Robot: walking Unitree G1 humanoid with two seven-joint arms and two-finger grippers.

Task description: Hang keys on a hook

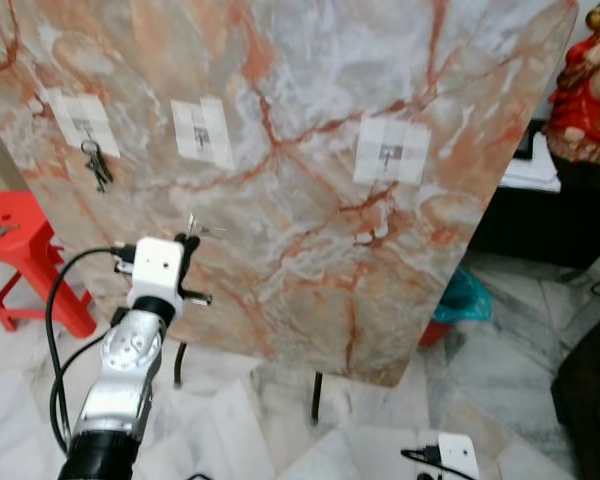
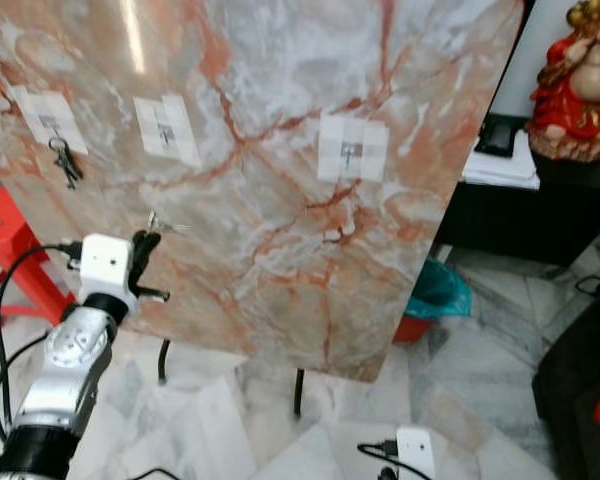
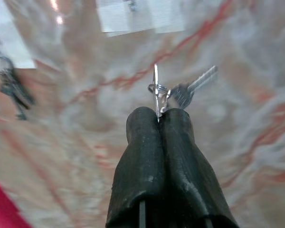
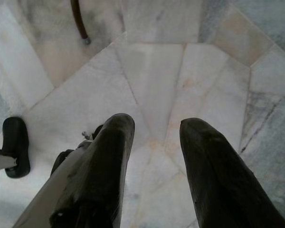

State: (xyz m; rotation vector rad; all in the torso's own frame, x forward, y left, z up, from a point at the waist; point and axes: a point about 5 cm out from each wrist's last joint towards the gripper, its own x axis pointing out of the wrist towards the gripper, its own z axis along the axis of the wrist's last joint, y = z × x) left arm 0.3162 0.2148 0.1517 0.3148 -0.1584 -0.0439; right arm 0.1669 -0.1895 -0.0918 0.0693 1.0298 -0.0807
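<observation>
The keys (image 3: 180, 90) are pinched by their ring in the left pincer (image 3: 159, 116), fingers clamped tight together, so the key itself dangles free off to the side, which probably keeps the ring open for a hook. It's held up close against the tilted marble slab (image 1: 310, 120), below the middle hook (image 1: 200, 128) on its taped patch. The left hook (image 1: 85, 128) already has another key bunch (image 1: 97, 165) hanging, and the right hook (image 1: 388, 153) is bare. The right pincer (image 4: 152, 137) hangs low over the floor (image 4: 152, 71) with fingers spread, empty. A red stool (image 1: 20, 240) sits far left.
</observation>
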